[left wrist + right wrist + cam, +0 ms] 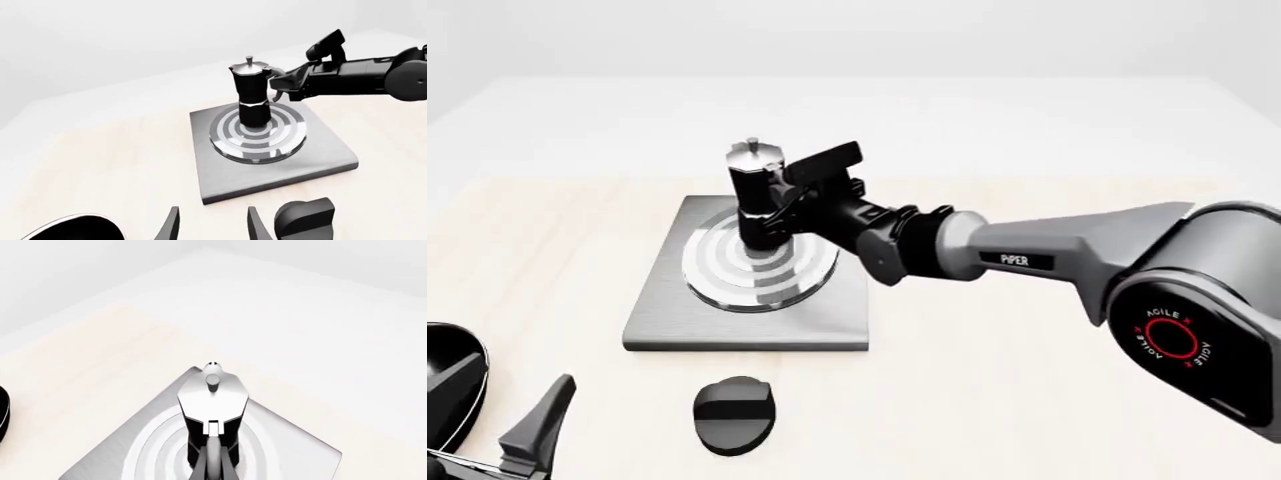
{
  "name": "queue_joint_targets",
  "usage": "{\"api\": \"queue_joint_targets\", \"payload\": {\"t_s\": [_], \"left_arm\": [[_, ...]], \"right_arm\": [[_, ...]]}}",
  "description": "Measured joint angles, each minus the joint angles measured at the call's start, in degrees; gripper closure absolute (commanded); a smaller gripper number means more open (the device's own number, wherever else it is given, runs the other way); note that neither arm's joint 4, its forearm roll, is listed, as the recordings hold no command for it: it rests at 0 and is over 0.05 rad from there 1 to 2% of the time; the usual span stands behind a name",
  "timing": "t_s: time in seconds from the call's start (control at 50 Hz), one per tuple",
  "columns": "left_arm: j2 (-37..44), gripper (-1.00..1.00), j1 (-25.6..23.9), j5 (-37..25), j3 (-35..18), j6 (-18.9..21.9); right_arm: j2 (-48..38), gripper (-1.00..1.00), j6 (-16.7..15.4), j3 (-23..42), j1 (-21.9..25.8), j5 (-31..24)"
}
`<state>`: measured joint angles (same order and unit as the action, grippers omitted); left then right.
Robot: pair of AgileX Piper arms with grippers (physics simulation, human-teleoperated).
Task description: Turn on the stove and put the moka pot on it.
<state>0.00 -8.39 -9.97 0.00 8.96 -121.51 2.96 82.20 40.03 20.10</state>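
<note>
Pale wood worktop (1028,400). Moka pot (754,200) upright on stove (827,320) burner rings; right fingers (777,214) clamped on its handle. Left fingers (212,227) parted, empty (near black knob (735,414)).

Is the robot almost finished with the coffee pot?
Nearly. The moka pot stands upright on the middle of the stove rings. The right gripper is at its handle, so letting go remains. Whether the knob was turned, I cannot tell. The left gripper waits open nearby.
</note>
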Motion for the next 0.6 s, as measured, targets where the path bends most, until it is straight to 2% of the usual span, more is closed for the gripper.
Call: {"api": "queue_joint_targets", "payload": {"t_s": [0.46,0.48,0.6], "left_arm": [[0.00,-1.00,0.03,0.05,0.00,0.10],[0.00,-1.00,0.04,0.07,0.00,0.11],[0.00,-1.00,0.06,0.23,0.00,0.12]], "right_arm": [[-1.23,1.00,-1.11,1.63,0.68,-0.04],[-1.21,-1.00,-1.16,1.61,0.71,-0.09],[-1.32,-1.00,-1.06,0.73,1.20,-0.85]]}}
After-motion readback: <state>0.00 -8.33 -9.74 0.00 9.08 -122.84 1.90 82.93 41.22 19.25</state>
